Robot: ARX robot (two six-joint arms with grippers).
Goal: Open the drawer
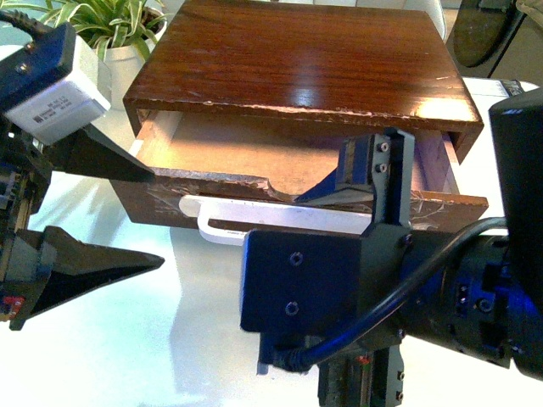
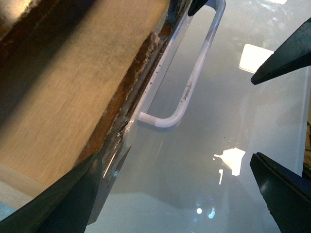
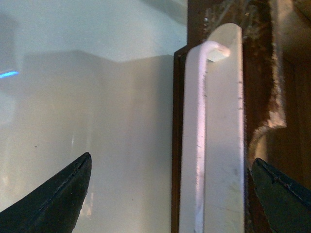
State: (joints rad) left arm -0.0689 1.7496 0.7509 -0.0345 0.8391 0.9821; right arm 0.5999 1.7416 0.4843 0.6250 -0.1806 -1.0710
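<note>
Glossy white tabletop (image 1: 195, 292), dark-brown wooden drawer (image 1: 229, 148) standing partway out at centre, pale grainy inside, rounded white bar handle (image 1: 254, 222) between parted pointed jaws of right gripper (image 3: 170, 160), left gripper (image 1: 157, 219) spread wide at drawer's left corner.

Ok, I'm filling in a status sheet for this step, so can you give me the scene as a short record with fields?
drawer: partly pulled out, pale inside showing
handle: white bar on the drawer front, not gripped
right gripper: open, one finger on each side of the handle
left gripper: open, by the drawer's left end, holding nothing
cabinet: dark wood, above the drawer
table: white, glossy
plant: behind the cabinet, left
</note>
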